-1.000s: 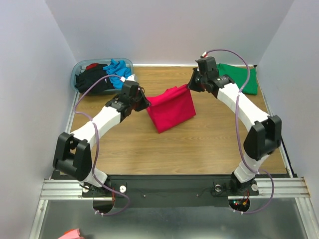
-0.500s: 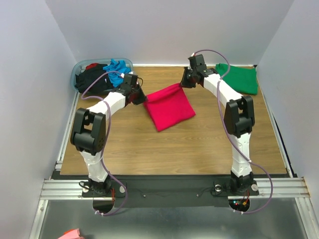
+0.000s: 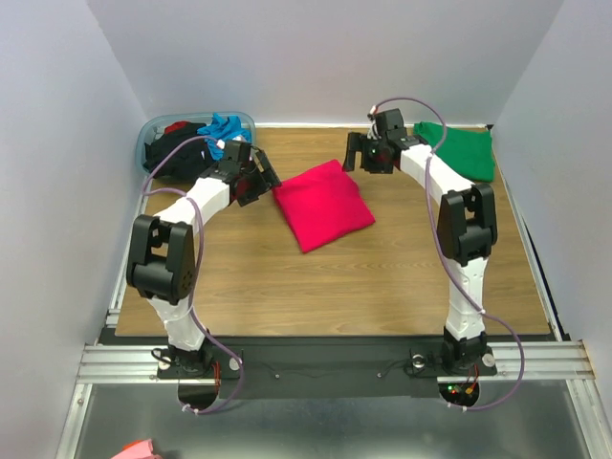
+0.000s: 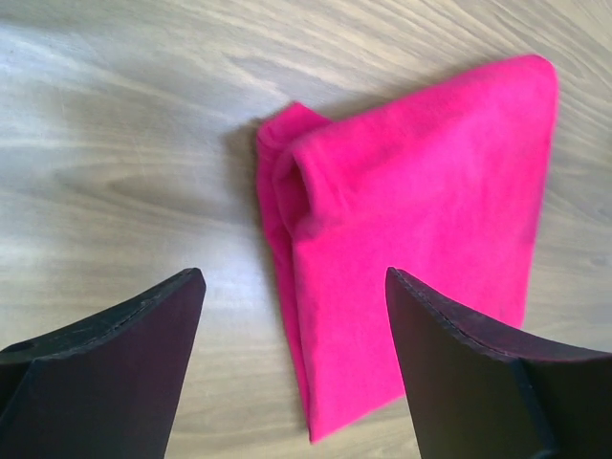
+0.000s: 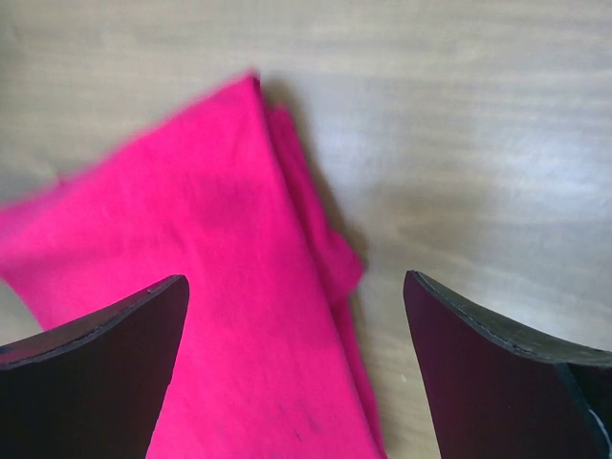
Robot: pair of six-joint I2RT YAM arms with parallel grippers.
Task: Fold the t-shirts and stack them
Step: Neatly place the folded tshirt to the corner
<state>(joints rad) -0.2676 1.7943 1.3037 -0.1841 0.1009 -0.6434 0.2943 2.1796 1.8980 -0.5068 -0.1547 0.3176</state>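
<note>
Tabletop [image 3: 402, 277], magenta t-shirt [image 3: 323, 203] between left claw [image 3: 266, 178], right claw [image 3: 357, 156], seemingly loose

A brown wood-grain tabletop [image 3: 287, 287] fills the middle of the overhead view, its grain running left to right with pale streaks. In its far left corner sits a translucent bluish plastic tub [image 3: 148, 134] with rounded corners, pushed against the walls. Plain pale grey-lavender walls [image 3: 316, 57] close the table in at the back and on both sides. Along the near edge runs a ribbed silver aluminium rail [image 3: 115, 361]. Below it lies a dull grey metal sheet [image 3: 335, 426], and a small pink object [image 3: 139, 449], cut off by the frame, rests at its bottom left.
</note>
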